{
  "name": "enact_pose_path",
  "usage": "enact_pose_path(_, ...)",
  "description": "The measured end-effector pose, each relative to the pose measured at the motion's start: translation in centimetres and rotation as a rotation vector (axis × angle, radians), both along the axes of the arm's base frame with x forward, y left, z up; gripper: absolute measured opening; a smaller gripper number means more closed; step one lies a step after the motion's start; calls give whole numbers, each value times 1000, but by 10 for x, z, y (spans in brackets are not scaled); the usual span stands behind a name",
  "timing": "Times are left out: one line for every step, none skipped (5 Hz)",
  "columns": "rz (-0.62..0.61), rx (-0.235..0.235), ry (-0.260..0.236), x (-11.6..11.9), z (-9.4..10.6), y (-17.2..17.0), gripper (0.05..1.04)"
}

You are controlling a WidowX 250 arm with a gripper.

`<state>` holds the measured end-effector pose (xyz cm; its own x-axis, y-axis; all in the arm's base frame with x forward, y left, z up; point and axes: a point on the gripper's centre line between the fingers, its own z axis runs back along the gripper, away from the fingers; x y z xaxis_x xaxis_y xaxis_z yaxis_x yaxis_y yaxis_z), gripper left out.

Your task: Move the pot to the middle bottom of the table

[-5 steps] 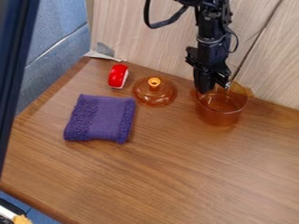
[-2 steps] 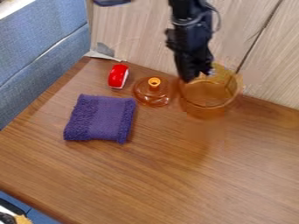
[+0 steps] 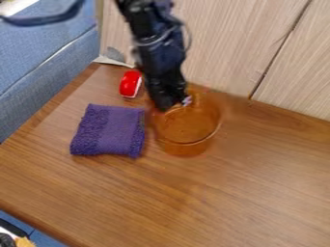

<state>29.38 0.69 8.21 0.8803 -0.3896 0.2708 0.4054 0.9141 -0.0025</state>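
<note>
Amber and see-through, the pot [image 3: 188, 140] is at the woodgrain tabletop's [image 3: 193, 202] upper middle, its rim pinched by the gripper [image 3: 170, 105], just right of the purple cloth [image 3: 111, 130]. Brown surface stretches toward the lower-left edge [image 3: 32, 222]; pale panels [image 3: 222, 48] and blue upholstery [image 3: 38, 72] border it.

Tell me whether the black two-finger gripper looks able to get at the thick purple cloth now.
Probably not at once: the black gripper is at the rim of the clear amber pot and seems taken up with it. Freed of that, likely yes: the purple cloth lies close by, uncovered.
</note>
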Motion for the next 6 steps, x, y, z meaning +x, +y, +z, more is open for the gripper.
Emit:
enact_pose_path(42,16,56,-28,-16,20,77)
enact_pose_path(74,41,109,-47,-31,29,77)
enact_pose_path(96,84,146,-63,-43,35,76)
enact_pose_path(107,90,201,-70,-58,36,77)
enact_pose_path(145,89,239,-73,-70,42,77)
enact_pose_path(149,84,261,-69,-76,43,77)
